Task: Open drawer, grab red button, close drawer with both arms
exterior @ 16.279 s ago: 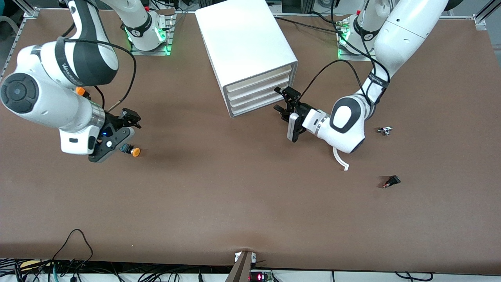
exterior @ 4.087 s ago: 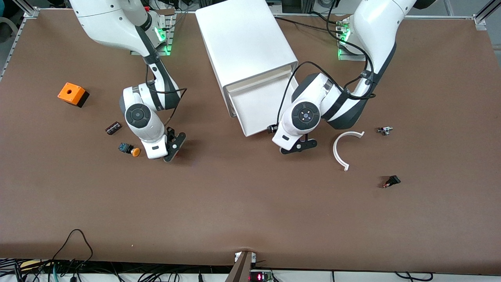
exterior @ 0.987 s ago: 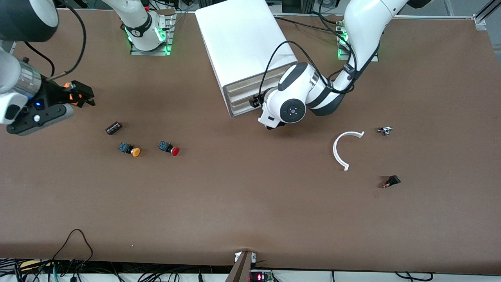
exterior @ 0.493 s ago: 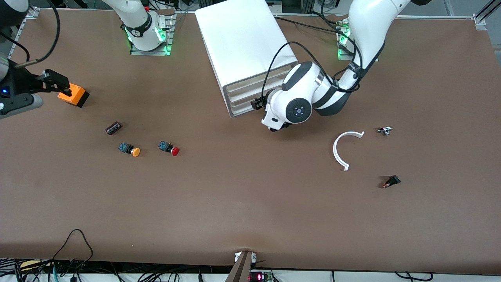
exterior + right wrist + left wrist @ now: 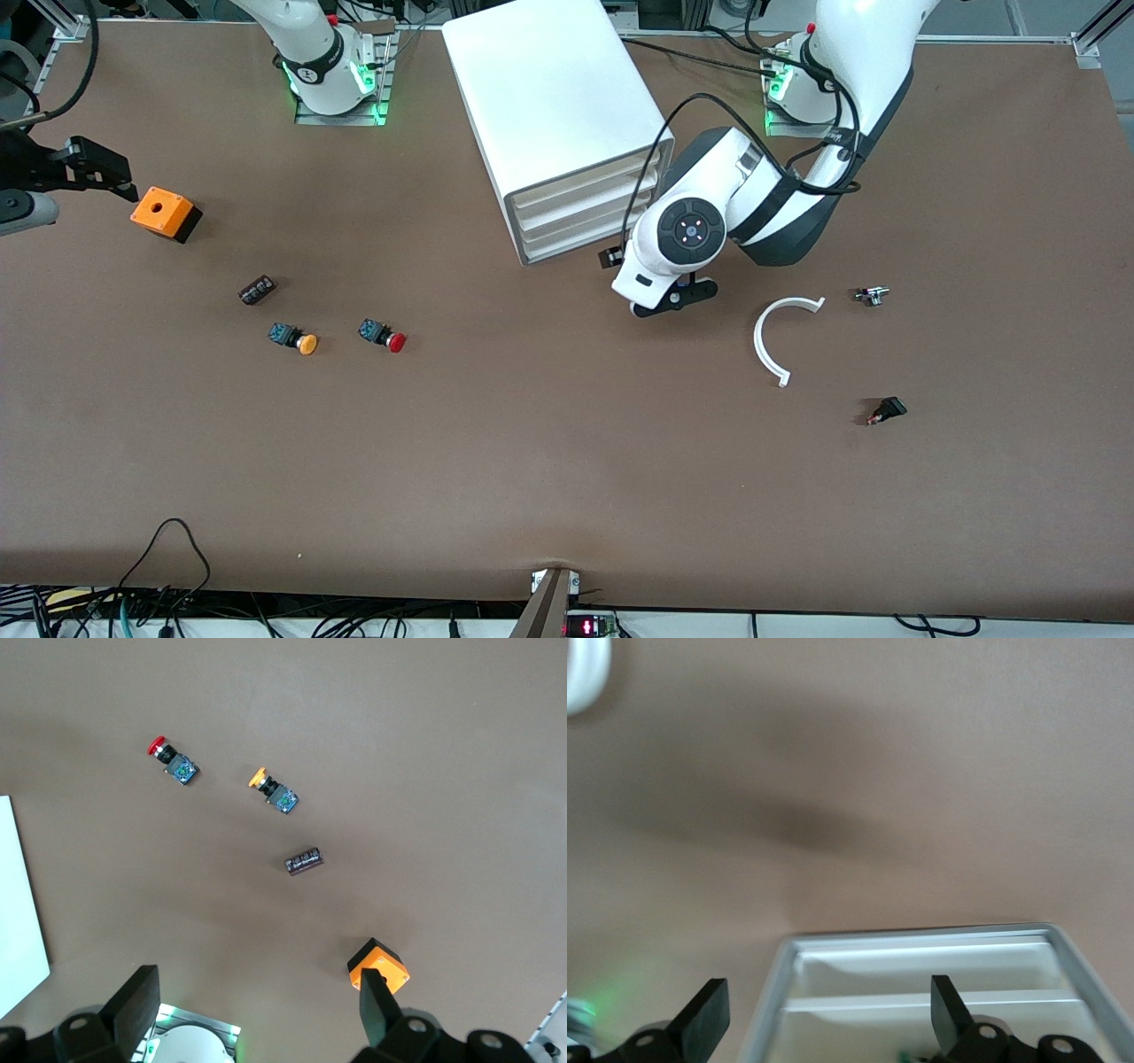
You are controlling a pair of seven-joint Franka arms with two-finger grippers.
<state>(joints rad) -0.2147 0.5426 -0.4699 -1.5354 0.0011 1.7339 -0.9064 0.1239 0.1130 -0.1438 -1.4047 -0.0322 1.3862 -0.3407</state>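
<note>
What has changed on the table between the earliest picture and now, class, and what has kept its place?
The top drawer was pulled out, then pushed shut. The red button now lies on the table beside the orange button. The left pincer, open, has drawn back from the cabinet. The right pincer, open, has moved up near the orange box. The white arc and small parts stayed put.

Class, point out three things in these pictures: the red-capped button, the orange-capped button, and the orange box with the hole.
Red-capped button [image 5: 395, 343], front view, on its red cap.
Orange-capped button [image 5: 306, 345], front view, on its orange cap.
Orange box [image 5: 158, 213], front view, on its top face.
</note>
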